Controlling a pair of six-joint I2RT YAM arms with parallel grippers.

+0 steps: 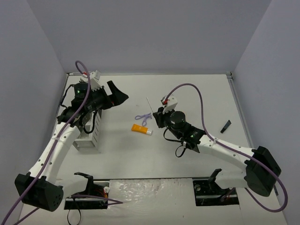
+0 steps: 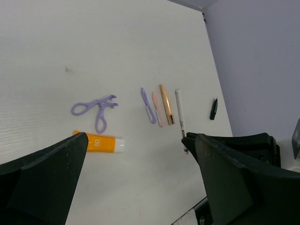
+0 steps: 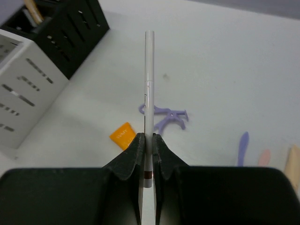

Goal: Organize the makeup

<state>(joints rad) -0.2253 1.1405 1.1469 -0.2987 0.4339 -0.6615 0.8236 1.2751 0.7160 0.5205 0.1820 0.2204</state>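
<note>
Black-and-white rack (image 3: 28,93) holds tan stick (image 3: 31,8); right end effector (image 3: 147,138) clamps white pencil (image 3: 149,70).

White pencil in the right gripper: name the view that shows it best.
Right wrist: the white pencil fills the centre, clamped between the fingers. Top external shows a thin sliver; left wrist, small, grip hidden.

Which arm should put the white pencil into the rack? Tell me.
Right. The right gripper is shut on the white pencil; the left gripper hangs open and empty near the rack.
</note>
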